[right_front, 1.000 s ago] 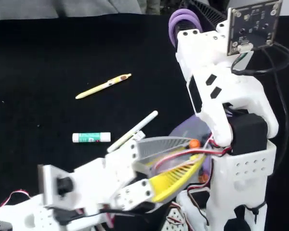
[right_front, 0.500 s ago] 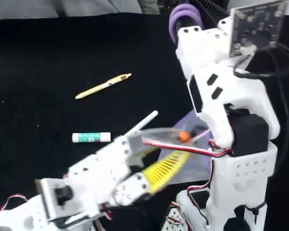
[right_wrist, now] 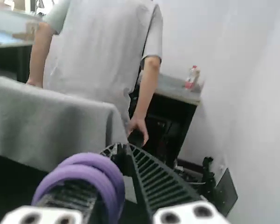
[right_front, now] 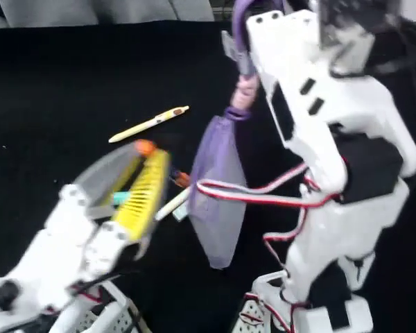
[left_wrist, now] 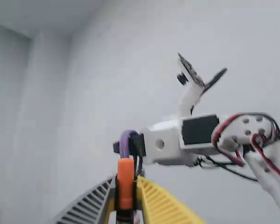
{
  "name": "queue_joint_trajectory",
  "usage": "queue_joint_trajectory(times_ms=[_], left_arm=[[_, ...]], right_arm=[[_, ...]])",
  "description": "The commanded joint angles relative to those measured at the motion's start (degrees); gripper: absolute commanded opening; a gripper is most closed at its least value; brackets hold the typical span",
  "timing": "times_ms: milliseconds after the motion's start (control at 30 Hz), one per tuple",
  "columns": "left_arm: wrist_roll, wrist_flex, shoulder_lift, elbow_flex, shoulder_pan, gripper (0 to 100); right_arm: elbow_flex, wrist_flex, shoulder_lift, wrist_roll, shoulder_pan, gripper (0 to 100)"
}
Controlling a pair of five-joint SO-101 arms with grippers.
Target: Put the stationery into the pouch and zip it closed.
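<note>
The purple pouch (right_front: 218, 187) hangs in the air by its top corner, with my right gripper (right_front: 239, 66) shut on it above the table's middle. That gripper's dark fingers (right_wrist: 84, 175), one with a purple loop round it, also appear in the right wrist view. My left gripper (right_front: 147, 149), with grey and yellow fingers, is shut on a dark marker with an orange end, left of the pouch and tilted upward (left_wrist: 125, 186). A yellow pen (right_front: 149, 123) lies farther back on the black table (right_front: 48, 83). A white pen (right_front: 170, 205) and a glue stick (right_front: 121, 198) lie partly hidden under the left gripper.
Grey cloth (right_front: 90, 10) runs along the table's far edge. The right arm's body and base (right_front: 319, 277) fill the front right, with red and white cables (right_front: 263, 191) looping beside the pouch. The table's left half holds nothing else.
The right arm has kept the pouch in the air, and it now hangs upright. The left gripper pulled back to the left, away from the pouch.
</note>
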State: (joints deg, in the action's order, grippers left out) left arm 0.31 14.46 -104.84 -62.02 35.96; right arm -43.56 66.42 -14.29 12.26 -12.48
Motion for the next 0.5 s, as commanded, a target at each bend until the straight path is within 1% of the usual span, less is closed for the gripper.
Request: queue_joint_trajectory(times_ms=[0, 67, 133, 333, 467], left_arm=[[9.9, 0.4, 0.1, 8.3, -13.1, 3], [12.7, 0.4, 0.1, 10.4, -17.8, 3], [15.3, 0.4, 0.1, 11.6, -20.4, 3], [21.0, 0.4, 0.2, 10.5, -21.0, 3], [23.6, 0.2, 0.2, 6.5, -21.0, 3]], right_arm=[[-8.9, 3.8, 5.2, 0.5, -2.4, 1.1], [-10.9, 5.2, 6.8, 0.4, -2.5, 1.1], [-12.2, 6.9, 7.3, 0.4, -2.2, 1.1], [-14.5, 14.3, 5.0, 0.4, -1.5, 1.1], [-13.8, 16.0, 2.9, 0.2, -1.3, 1.1]])
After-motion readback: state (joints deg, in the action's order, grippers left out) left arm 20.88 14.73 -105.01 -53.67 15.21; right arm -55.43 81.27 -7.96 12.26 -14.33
